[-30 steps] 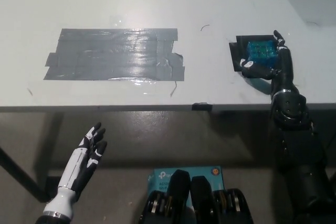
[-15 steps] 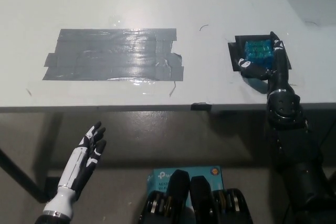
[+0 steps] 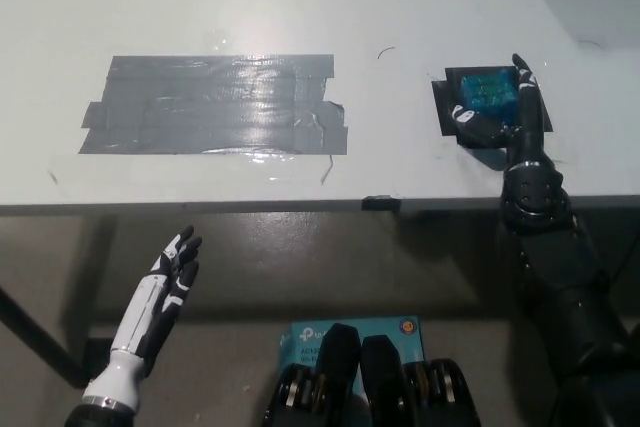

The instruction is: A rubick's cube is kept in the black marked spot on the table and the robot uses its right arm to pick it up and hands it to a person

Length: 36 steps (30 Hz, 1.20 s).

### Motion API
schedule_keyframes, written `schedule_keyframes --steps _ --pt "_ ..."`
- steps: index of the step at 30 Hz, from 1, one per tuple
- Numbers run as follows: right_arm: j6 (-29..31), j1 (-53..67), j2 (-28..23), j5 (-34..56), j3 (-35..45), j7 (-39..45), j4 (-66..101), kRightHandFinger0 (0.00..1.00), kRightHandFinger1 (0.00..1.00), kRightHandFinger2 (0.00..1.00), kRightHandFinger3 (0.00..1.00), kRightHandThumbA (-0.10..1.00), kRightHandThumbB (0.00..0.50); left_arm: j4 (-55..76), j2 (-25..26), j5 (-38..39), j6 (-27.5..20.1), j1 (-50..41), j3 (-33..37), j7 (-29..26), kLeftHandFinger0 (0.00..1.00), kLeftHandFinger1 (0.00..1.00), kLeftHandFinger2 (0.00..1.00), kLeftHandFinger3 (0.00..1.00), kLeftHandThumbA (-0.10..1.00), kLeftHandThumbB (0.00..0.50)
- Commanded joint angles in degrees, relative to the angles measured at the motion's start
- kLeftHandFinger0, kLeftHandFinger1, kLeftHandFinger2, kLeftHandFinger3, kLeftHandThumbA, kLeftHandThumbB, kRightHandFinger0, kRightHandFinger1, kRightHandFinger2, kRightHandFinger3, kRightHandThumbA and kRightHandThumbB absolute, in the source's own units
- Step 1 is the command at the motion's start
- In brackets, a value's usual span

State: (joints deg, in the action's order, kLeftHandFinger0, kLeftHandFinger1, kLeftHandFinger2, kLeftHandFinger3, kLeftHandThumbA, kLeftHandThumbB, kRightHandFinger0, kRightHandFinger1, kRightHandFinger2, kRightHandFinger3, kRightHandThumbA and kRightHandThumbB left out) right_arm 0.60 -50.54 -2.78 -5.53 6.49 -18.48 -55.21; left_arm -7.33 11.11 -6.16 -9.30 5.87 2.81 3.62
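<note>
Blue-faced and square, the small rubick's cube (image 3: 489,90) sits on the black marked spot (image 3: 447,109), a dark square patch near the right end of the pale grey surface (image 3: 300,7). The cube rests toward the far part of that patch, and its top shows a grid of blue tiles. The black right hand (image 3: 510,112) lies over the near and right sides of the cube: one finger runs up along the cube's right edge with its tip past the far corner, and another part of the hand, tipped in white, presses in from the near left. The fingers are spread around the cube and appear to touch it, though the cube stands on the surface and whether the grip is firm cannot be told. The black forearm comes up from the lower right and crosses the front edge of the surface just below the patch.

To the left, well apart from the cube, a wide rectangle of shiny grey tape strips (image 3: 215,104) is stuck flat on the surface, with glare across its middle. A small black clip-like piece (image 3: 381,203) sits on the front edge of the surface. The white left hand (image 3: 165,282) is held in front of the surface's near edge at the lower left, its fingers apart and holding nothing.
</note>
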Motion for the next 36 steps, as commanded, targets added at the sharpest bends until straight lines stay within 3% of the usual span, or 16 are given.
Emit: schedule_keyframes --steps 1,7,11,12,14,15,17,19,23,29,31,32,33,34,35,36 --pt "1.31 -4.24 -0.94 -0.90 -1.16 -2.08 -3.47 1.00 1.00 1.00 1.00 0.78 0.415 2.09 0.43 0.60 -1.57 1.44 -0.40 0.51 1.00 1.00 1.00 1.00 0.96 0.188" --pt "1.72 -5.59 -1.15 -0.66 -1.79 -3.01 -7.63 1.00 1.00 1.00 1.00 0.70 0.385 2.34 0.53 0.83 -1.25 1.50 -0.39 0.72 1.00 1.00 1.00 1.00 0.97 0.186" --pt "-1.30 -6.83 -1.84 -1.36 -3.51 -1.64 -11.15 1.00 1.00 1.00 1.00 0.75 0.380 2.48 0.53 1.00 -1.01 1.65 -0.47 0.71 1.00 1.00 1.00 1.00 0.97 0.183" --pt "-3.50 -7.23 -2.12 -2.03 -4.47 -1.08 -11.81 1.00 1.00 1.00 1.00 0.61 0.336 2.49 0.56 1.03 -1.03 1.70 -0.46 0.73 1.00 1.00 1.00 1.00 0.97 0.181" --pt "-6.93 -7.86 -2.66 -2.94 -5.93 0.67 -12.87 1.00 1.00 1.00 1.00 0.57 0.331 2.53 0.59 1.11 -1.04 1.70 -0.44 0.78 1.00 1.00 1.00 1.00 0.97 0.179" --pt "-11.00 -9.18 -3.91 -3.82 -8.12 5.86 -16.23 1.00 1.00 1.00 1.00 0.30 0.325 2.73 0.56 1.15 -0.70 1.67 -0.46 0.79 1.00 1.00 1.00 1.00 0.97 0.179" --pt "-12.46 -9.79 -4.47 -4.56 -10.29 8.74 -18.10 1.00 1.00 1.00 0.99 0.01 0.322 2.85 0.63 1.18 -0.63 1.81 -0.50 0.81 1.00 1.00 1.00 1.00 0.97 0.174" --pt "-12.20 -9.63 -4.84 -6.64 -13.26 10.05 -18.59 1.00 1.00 1.00 0.78 -0.09 0.314 2.76 0.64 1.20 -0.76 1.99 -0.48 0.83 1.00 1.00 1.00 1.00 0.97 0.173" --pt "-11.41 -9.35 -5.18 -10.34 -20.19 11.32 -19.10 1.00 1.00 0.97 0.57 -0.10 0.231 2.86 0.62 0.92 -0.55 2.11 -0.39 0.75 1.00 1.00 1.00 1.00 0.97 0.179" --pt "-11.52 -9.10 -5.35 -8.91 -21.28 11.43 -18.37 1.00 0.96 0.80 0.55 -0.10 0.193 2.55 0.88 0.55 -0.69 2.59 -0.56 0.77 1.00 1.00 1.00 1.00 0.98 0.180" --pt "-10.91 -8.68 -5.55 -8.16 -20.81 10.94 -17.85 0.72 0.73 0.61 0.38 -0.10 0.184 2.27 0.93 0.63 -1.08 2.70 -0.58 0.81 1.00 1.00 1.00 1.00 0.98 0.176" --pt "-10.80 -8.58 -5.60 -8.04 -20.70 10.84 -17.72 0.66 0.68 0.57 0.38 -0.10 0.180 2.27 0.93 0.64 -1.07 2.70 -0.58 0.83 1.00 1.00 1.00 1.00 0.98 0.175" --pt "-10.22 -8.37 -5.72 -7.77 -20.41 10.56 -17.56 0.52 0.52 0.43 0.33 -0.10 0.178 2.21 0.94 0.59 -1.07 2.72 -0.56 0.82 1.00 1.00 1.00 1.00 0.98 0.174" --pt "-9.46 -8.11 -5.82 -7.46 -20.01 10.09 -17.25 0.22 0.31 0.35 0.33 -0.10 0.177 2.10 0.90 0.72 -1.20 2.77 -0.58 0.85 1.00 1.00 1.00 1.00 0.98 0.173" --pt "-9.27 -8.02 -5.88 -7.29 -19.72 9.73 -17.03 0.08 0.21 0.29 0.34 -0.10 0.169 2.13 0.89 0.63 -1.16 2.77 -0.56 0.82 1.00 1.00 1.00 1.00 0.98 0.173" --pt "-8.83 -7.92 -5.96 -6.86 -18.98 8.97 -16.51 0.06 0.36 0.52 0.57 -0.10 0.167 1.96 0.99 0.49 -1.16 2.96 -0.57 0.78 1.00 1.00 1.00 1.00 0.98 0.173"
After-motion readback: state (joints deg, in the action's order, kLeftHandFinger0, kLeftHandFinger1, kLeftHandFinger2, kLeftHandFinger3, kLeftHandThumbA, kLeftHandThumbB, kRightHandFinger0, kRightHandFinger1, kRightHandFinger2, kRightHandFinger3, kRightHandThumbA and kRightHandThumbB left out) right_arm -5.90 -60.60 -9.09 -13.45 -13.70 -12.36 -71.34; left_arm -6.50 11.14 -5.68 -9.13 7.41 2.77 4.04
